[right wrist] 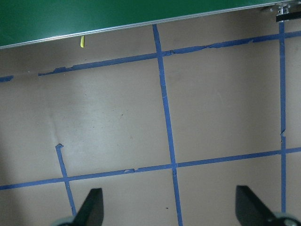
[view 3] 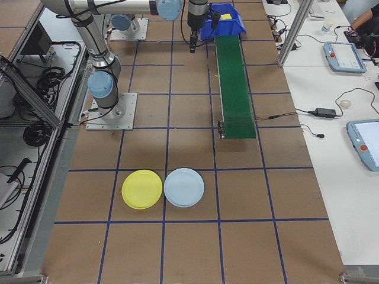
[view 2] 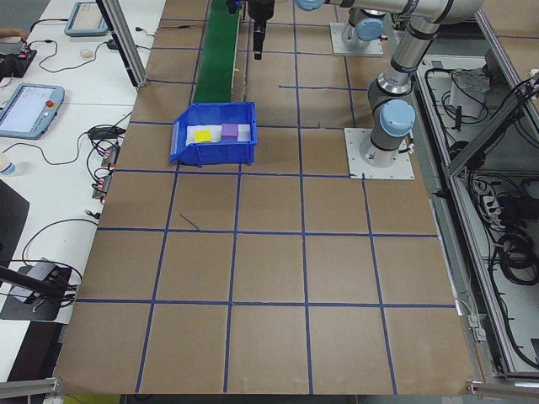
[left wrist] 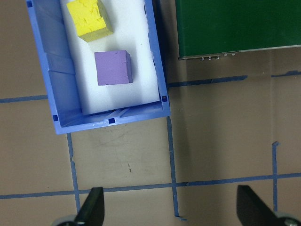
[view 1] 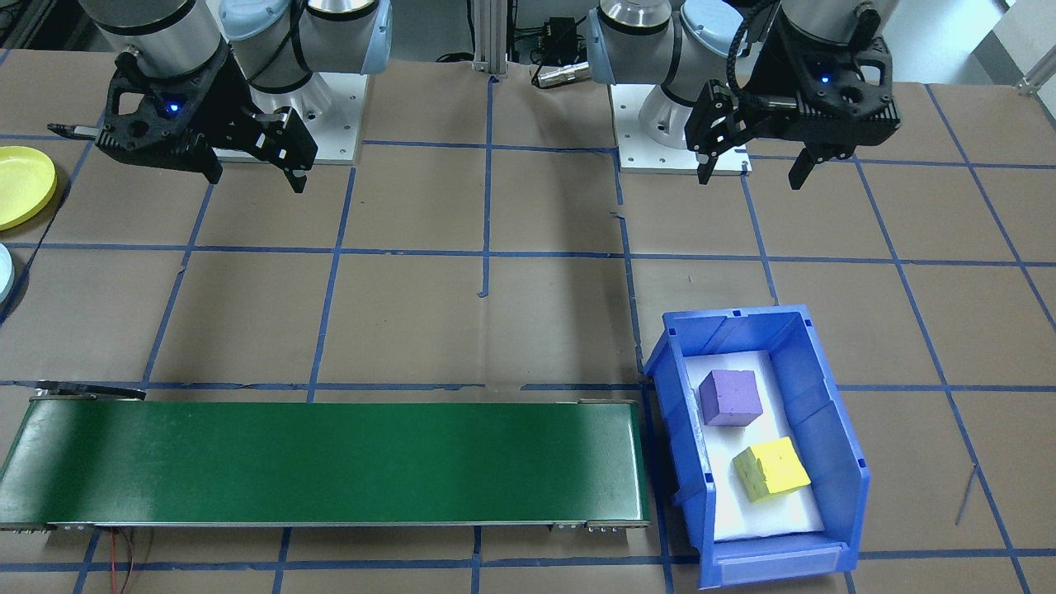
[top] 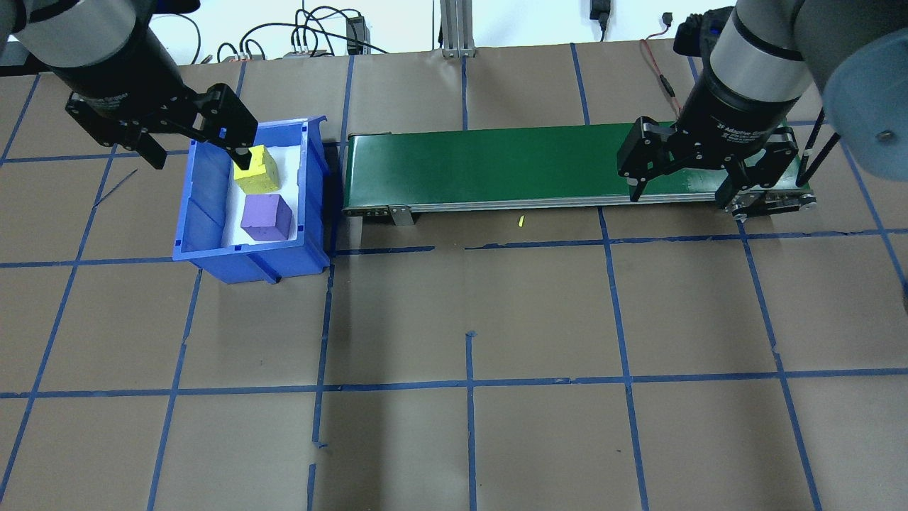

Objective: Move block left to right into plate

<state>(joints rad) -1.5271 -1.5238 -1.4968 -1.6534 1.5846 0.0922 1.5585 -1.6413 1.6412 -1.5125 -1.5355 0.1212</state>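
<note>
Currently, by item:

Left tool (view 1: 755, 169): fingers spread wide with nothing between them, hanging above the tabletop (view 1: 495, 313), apart from everything on it.

Right tool (view 1: 256, 175): likewise spread wide and holding nothing, raised over bare paper.

Blue bin (view 1: 833, 445): on the tabletop beyond the left tool, on the side away from the robot's base; in the left wrist view its near wall lies ahead of the fingertips (left wrist: 91, 207), which frame taped paper only.

Purple block (view 1: 729, 398): inside the blue bin on its white liner, the nearer of the two blocks to the left tool, sitting flat and not touched by it.

Yellow block (view 1: 771, 469): in the same bin, just past the purple block from the left tool, turned slightly askew on the liner, with a narrow gap between the two.

Green conveyor (view 1: 330, 462): runs across the tabletop ahead of both tools, one end just beside the bin, the other end out in front of the right tool.

Yellow plate (view 3: 142, 189): on the tabletop well out to the right tool's outer side, away from the conveyor's end.

Pale blue plate (view 3: 184, 187): touching or nearly touching the yellow plate, on that plate's conveyor side.

Yellow scrap (right wrist: 82, 42): small fleck on the paper ahead of the right tool, just short of the conveyor's edge.
</note>
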